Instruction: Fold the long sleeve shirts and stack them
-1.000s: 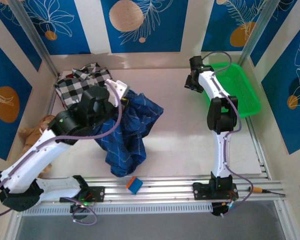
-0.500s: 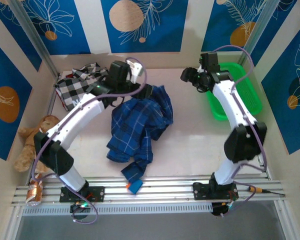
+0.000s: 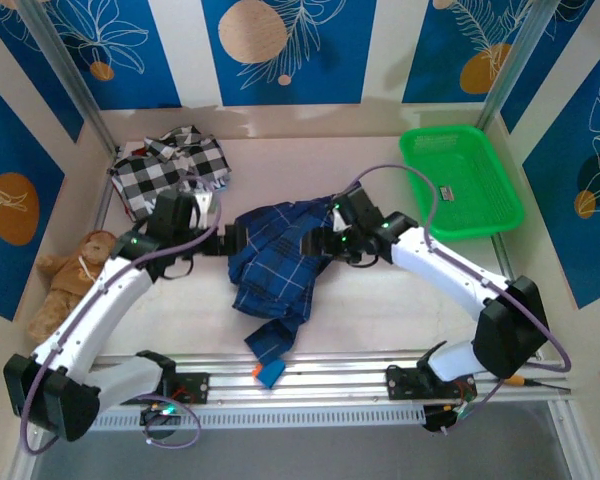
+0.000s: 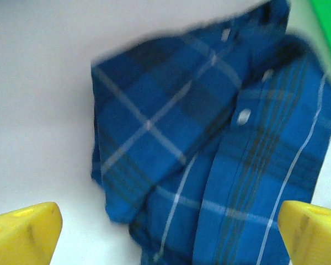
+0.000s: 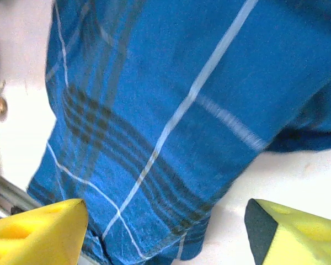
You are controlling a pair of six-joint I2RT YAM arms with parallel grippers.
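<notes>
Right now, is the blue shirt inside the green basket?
No, the blue shirt lies crumpled on the table, well apart from the green basket.

No readable text, label, brand or number on anything in view.

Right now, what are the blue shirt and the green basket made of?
The blue shirt looks like soft woven cloth, probably cotton: it is dull, crumpled into folds, and has small buttons. The green basket looks like hard plastic: one bright colour, a slightly shiny rim, and a moulded grid pattern in its bottom.
</notes>
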